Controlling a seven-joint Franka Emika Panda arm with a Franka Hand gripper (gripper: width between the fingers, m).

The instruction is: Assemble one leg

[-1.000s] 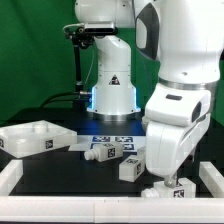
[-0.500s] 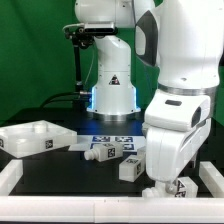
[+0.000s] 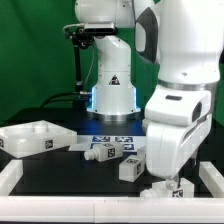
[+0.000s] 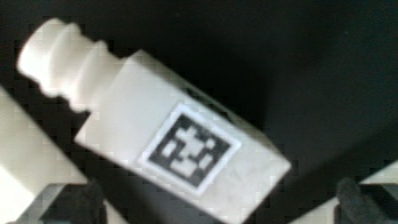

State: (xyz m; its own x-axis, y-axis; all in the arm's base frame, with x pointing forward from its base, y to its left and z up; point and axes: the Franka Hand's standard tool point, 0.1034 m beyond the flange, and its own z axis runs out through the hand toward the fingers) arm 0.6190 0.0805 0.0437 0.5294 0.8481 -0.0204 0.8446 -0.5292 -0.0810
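A white leg fills the wrist view, lying on the black table with a square tag on its side and a ribbed peg at one end. My gripper is open, and its dark fingertips stand on either side of the leg's blunt end without touching it. In the exterior view the gripper is low over the table at the front right, beside that leg. Two more legs lie in the middle of the table.
The large white tabletop with raised rims lies at the exterior view's left. The marker board lies flat in front of the robot base. A white rail borders the table's front and sides.
The arm shifted slightly down and then back up over the front-right leg. The leg has stayed on the table and the jaws remain open.
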